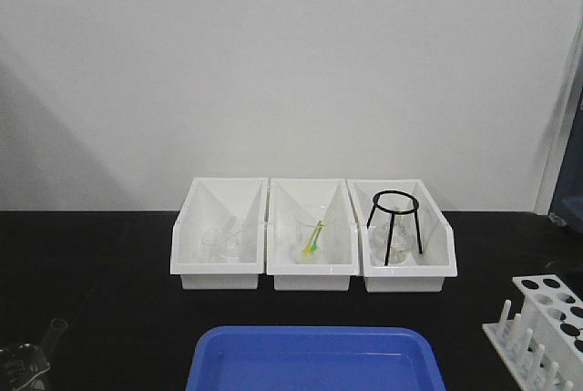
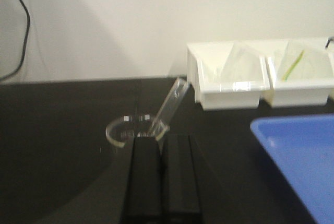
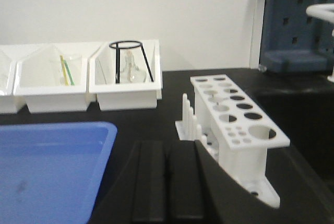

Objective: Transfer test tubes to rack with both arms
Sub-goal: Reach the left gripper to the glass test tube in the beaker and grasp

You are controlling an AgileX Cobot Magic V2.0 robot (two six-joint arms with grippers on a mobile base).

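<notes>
Black table (image 1: 109, 263) against a white wall (image 1: 273, 63). Three white open-front bins stand side by side at the table's 12 o'clock. Left bin (image 1: 219, 279): a clear glass beaker (image 1: 219, 243). Middle bin (image 1: 311, 280): yellow-green droppers (image 1: 314, 238) leaning in a clear glass vessel. Right bin (image 1: 410, 282): a black wire tripod stand (image 1: 393, 225), upright, with a clear flask (image 3: 130, 70) beneath its ring. Blue tray (image 1: 310, 331) at 6 o'clock of the middle bin, apart from it. Dark blue-grey panel (image 3: 297, 25) at 3 o'clock of the bins. Black cable (image 2: 23, 25) hangs against the wall at 9 o'clock.
</notes>
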